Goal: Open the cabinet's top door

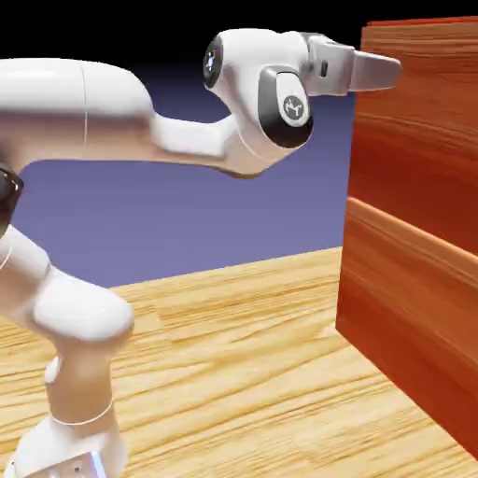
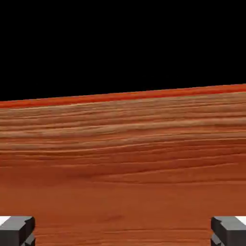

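Observation:
The reddish-brown wood-grain cabinet (image 1: 415,233) fills the exterior view's right side. Its upper front panel, the top door (image 1: 420,121), sits above a lower panel (image 1: 401,308) that has a lighter top edge. My gripper (image 1: 390,68) points at the cabinet, high up beside the top door's upper left corner, close to the wood or touching it. In the hand view the top door (image 2: 123,153) fills the lower part, its upper edge running across under black. The two grey fingertips (image 2: 17,230) stand far apart at the bottom corners; my gripper (image 2: 123,233) is open and holds nothing.
The light wooden table (image 1: 243,373) stretches from the robot's base at the lower left to the cabinet's foot. The arm's white elbow and wrist (image 1: 261,103) arch across the upper middle of the exterior view.

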Controlling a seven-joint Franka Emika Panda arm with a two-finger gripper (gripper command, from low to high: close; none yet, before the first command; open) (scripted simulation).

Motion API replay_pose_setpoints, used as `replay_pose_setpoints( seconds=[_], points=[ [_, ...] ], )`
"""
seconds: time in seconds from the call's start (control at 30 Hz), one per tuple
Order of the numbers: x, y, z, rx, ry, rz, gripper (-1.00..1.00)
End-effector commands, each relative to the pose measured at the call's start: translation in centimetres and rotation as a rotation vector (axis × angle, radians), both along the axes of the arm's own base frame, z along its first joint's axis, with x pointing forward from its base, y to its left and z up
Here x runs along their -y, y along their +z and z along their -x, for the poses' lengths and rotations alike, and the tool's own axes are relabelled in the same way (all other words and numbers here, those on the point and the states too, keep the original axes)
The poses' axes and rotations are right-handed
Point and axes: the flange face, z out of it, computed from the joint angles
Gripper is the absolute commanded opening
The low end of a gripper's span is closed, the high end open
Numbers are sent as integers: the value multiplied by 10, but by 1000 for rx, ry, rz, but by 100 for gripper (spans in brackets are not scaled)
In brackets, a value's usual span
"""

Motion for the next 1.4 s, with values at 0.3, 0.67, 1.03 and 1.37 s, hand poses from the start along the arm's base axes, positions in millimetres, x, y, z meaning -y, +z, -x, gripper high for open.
replay_pose_setpoints(
  seconds=[0.3, 0.67, 1.03, 1.37],
  points=[
    [91, -7, -22, 112, -25, -21, 0],
    [180, -87, -70, 65, -54, 28, 0],
    [212, -140, -130, -13, -66, 71, 0],
    [202, -139, -117, -13, -114, 76, -100]
  ],
)
